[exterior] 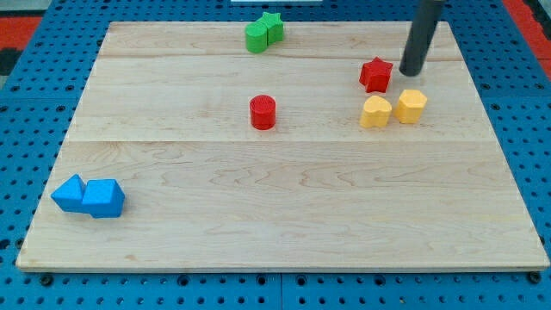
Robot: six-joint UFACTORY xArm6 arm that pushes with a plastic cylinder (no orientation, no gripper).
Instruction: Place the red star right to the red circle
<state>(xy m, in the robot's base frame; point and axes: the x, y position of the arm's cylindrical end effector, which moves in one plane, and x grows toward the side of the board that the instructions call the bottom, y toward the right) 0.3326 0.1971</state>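
Red star sits well right of the red circle, slightly higher. Your rod tip rests just beside its right side, gripping nothing. Light, rigid block; points may spin it—push its right flank centrally.

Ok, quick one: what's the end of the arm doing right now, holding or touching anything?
No gripper here, only a rod. My tip holds nothing; it sits just to the view's right of the red star, close beside it, contact unclear.
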